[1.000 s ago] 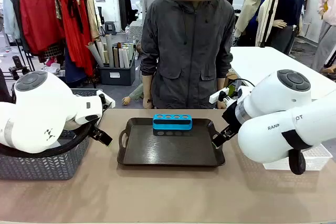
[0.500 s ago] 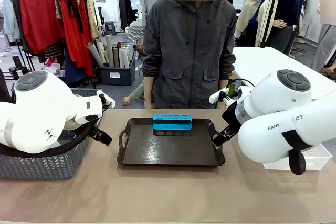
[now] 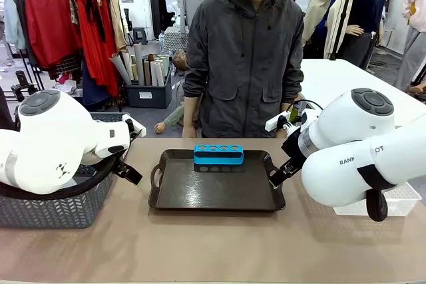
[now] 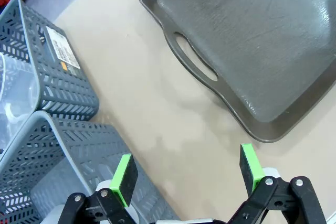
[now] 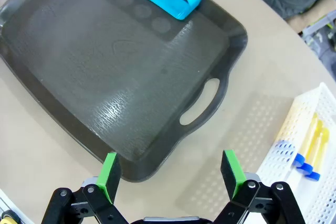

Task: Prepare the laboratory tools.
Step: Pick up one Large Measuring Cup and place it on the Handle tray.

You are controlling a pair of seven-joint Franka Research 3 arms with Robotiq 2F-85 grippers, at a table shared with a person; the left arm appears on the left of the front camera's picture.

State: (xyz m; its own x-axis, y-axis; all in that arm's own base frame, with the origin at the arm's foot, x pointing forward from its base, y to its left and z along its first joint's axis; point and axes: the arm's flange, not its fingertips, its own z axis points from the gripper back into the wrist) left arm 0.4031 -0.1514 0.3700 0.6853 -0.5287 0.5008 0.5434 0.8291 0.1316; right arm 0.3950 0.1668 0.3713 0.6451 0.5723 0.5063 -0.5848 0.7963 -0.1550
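We see the blue rack [image 3: 218, 154], a low bright block with a row of round holes on top, at the middle of the tray's [image 3: 213, 194] far edge. Yellow tubes [image 5: 311, 136] with blue caps lie in the white crate [image 5: 281, 161] by the table's right edge. Our left gripper [image 4: 187, 167] and right gripper [image 5: 170, 172] both gape wide, holding nothing, near the tray's left and right handles
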